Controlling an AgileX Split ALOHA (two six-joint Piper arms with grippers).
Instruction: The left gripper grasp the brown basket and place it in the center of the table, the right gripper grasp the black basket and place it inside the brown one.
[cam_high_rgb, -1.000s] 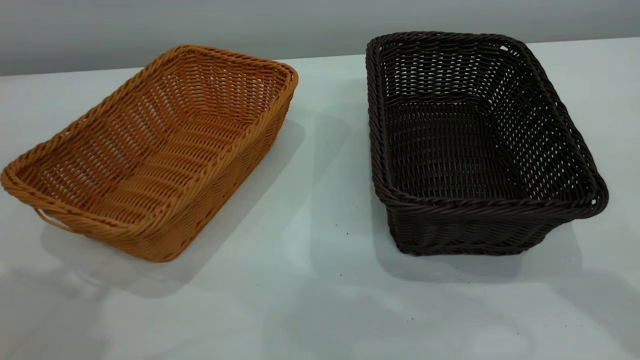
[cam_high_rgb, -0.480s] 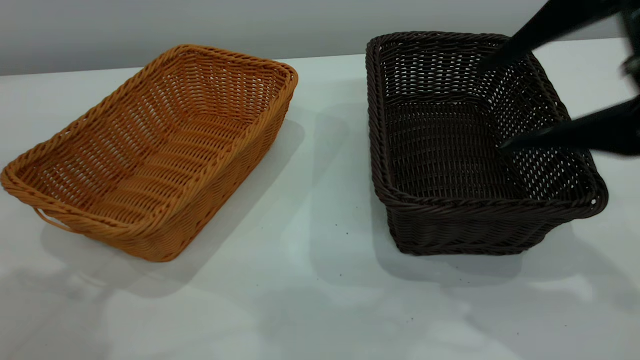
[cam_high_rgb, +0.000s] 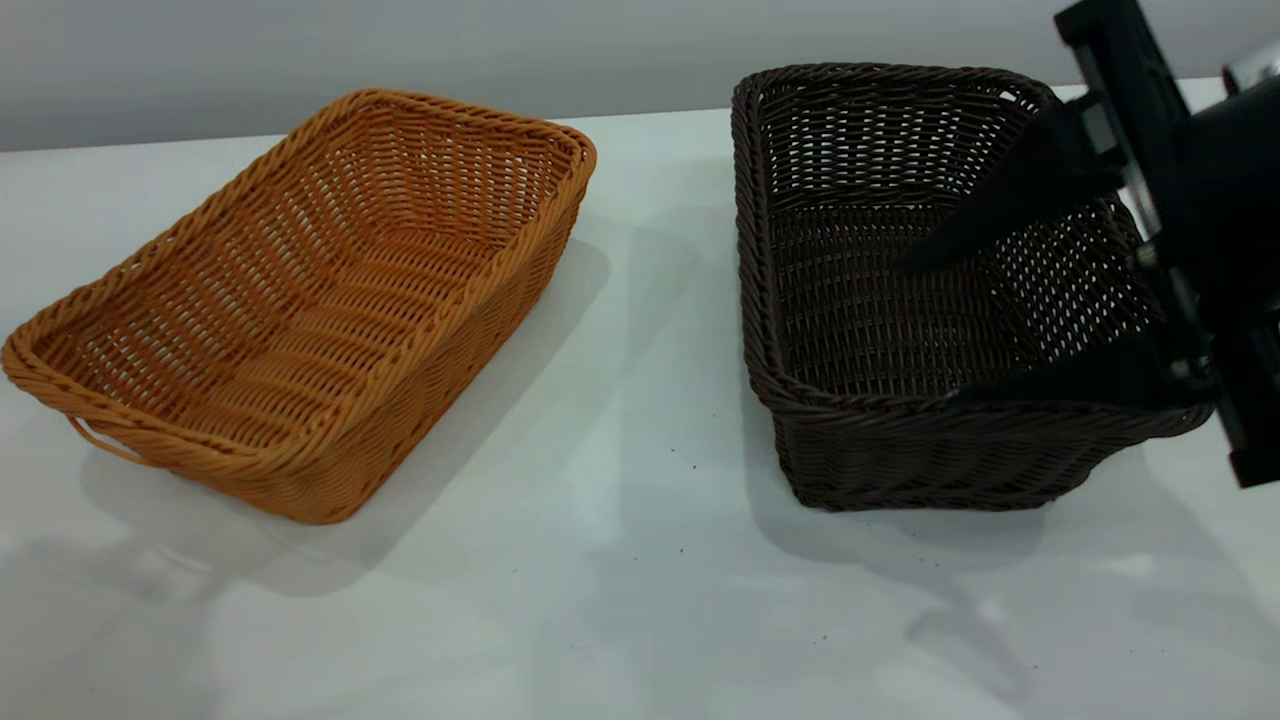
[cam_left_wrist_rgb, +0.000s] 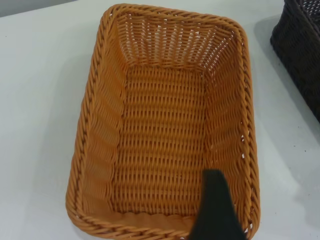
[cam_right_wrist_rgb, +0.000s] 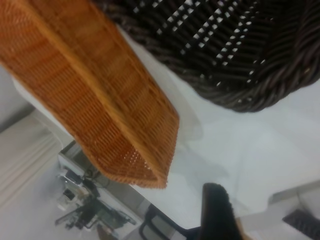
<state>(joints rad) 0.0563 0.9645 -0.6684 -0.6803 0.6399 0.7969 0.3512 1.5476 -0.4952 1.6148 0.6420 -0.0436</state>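
Observation:
The brown basket (cam_high_rgb: 300, 300) lies on the left of the table (cam_high_rgb: 640, 580), angled, with its loop handle at the near left end. The black basket (cam_high_rgb: 880, 300) stands on the right. My right gripper (cam_high_rgb: 938, 328) reaches in from the right edge and is open, one finger over the black basket's inside and the other along its near rim. I cannot tell whether it touches the weave. The left gripper does not show in the exterior view. In the left wrist view, a black part of it (cam_left_wrist_rgb: 215, 212) hangs over the brown basket (cam_left_wrist_rgb: 165, 125) near one end rim.
A grey wall runs behind the table. White tabletop lies between the two baskets and in front of them. The right wrist view shows the brown basket (cam_right_wrist_rgb: 100, 100), the black basket's rim (cam_right_wrist_rgb: 250, 85), and lab clutter beyond the table edge.
The right gripper came in from the upper right, then dropped lower and moved nearer, over the black basket. Neither basket has moved.

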